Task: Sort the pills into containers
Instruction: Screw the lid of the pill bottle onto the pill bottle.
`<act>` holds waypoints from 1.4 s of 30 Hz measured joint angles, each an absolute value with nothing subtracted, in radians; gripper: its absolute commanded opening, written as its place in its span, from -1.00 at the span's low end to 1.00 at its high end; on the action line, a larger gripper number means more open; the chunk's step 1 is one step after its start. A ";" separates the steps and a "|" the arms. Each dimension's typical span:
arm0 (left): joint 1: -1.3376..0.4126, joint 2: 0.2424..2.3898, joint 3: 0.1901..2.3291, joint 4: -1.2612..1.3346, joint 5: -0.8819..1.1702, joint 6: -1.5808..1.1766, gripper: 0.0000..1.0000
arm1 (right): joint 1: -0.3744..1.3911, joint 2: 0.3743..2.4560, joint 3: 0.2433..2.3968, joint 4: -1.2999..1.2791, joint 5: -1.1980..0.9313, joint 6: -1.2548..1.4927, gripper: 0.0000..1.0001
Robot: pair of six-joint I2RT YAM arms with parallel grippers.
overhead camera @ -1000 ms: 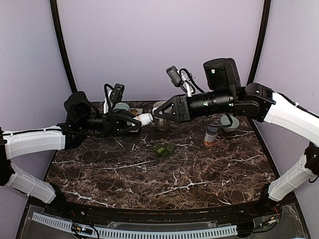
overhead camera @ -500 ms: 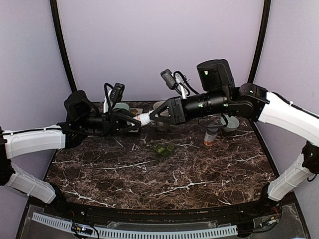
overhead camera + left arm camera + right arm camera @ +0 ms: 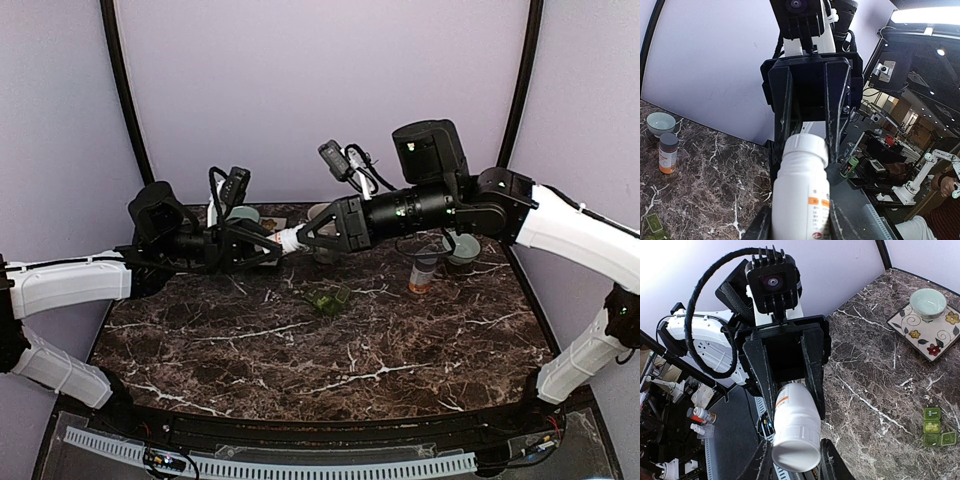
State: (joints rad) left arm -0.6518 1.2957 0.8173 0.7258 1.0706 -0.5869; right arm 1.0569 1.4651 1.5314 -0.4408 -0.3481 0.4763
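Top external view: the white pill bottle (image 3: 290,239) is held level, hand to hand, body clamped by the left gripper (image 3: 270,245), cap (image 3: 796,447) pinched by the right gripper (image 3: 303,238). The green pill box (image 3: 327,298) is seen below, nearer the right

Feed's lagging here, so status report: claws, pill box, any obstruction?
Left claw shut on white pill bottle, midair. Right claw shut on its cap. Green pill box on table, apart from both. Nothing in the way.
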 measured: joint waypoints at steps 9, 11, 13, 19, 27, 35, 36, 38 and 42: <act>-0.649 1.299 0.818 0.743 1.096 -0.615 -1.00 | 1.057 1.465 1.531 -0.440 -0.366 0.476 -0.58; -0.648 1.302 0.818 0.753 1.105 -0.628 -1.00 | 1.057 1.465 1.531 -0.439 -0.370 0.475 -0.58; -0.648 1.304 0.819 0.763 1.111 -0.642 -1.00 | 1.057 1.465 1.531 -0.437 -0.371 0.471 -0.58; -0.645 1.306 0.821 0.793 1.124 -0.680 -1.00 | 1.061 1.466 1.531 -0.419 -0.371 0.460 -0.58; -0.644 1.306 0.826 0.822 1.148 -0.731 -1.00 | 1.063 1.466 1.531 -0.398 -0.369 0.432 -0.58; -0.643 1.329 0.836 0.866 1.198 -0.792 -1.00 | 1.079 1.470 1.531 -0.402 -0.374 0.369 -0.57; -0.643 1.333 0.836 0.869 1.211 -0.799 -1.00 | 1.082 1.472 1.531 -0.406 -0.374 0.360 -0.57; -0.639 1.341 0.836 0.878 1.227 -0.815 -1.00 | 1.085 1.475 1.531 -0.411 -0.374 0.345 -0.58; -0.637 1.349 0.836 0.888 1.246 -0.832 -1.00 | 1.086 1.479 1.531 -0.416 -0.374 0.329 -0.59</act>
State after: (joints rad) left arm -0.6369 1.3487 0.8364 0.8879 1.2465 -0.8318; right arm 1.0859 1.4792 1.5314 -0.4160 -0.3740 0.3294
